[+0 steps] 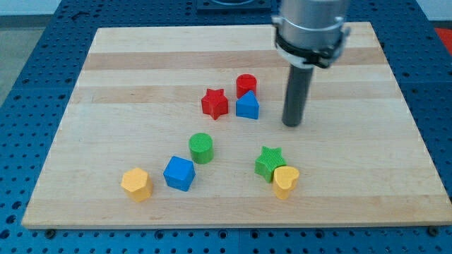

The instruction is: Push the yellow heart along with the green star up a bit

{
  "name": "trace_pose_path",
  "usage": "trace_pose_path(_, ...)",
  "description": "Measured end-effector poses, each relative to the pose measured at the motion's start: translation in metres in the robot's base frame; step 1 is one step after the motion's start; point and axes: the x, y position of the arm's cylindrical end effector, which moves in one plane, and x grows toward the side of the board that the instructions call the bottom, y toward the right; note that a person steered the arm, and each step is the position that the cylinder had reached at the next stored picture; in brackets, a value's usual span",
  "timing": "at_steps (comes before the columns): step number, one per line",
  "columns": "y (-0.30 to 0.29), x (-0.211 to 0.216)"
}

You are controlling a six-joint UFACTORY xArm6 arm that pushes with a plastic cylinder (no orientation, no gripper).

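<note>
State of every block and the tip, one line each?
my tip: behind green star, touching no block
green star: touching yellow heart
yellow heart: untouched by tip
red star: alone
red cylinder: against blue block
blue block: below it
green cylinder: alone
blue cube: alone
yellow hexagon: alone
</note>
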Motion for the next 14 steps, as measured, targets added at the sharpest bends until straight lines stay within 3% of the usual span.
trace_pose_path(1,0.001,0.056)
trace_pose_path(4,0.001,0.144)
trace_pose_path(7,-0.04,0.129)
trace_pose_path(10,-0.08,0.087)
trace_pose_path(14,-0.033,0.061)
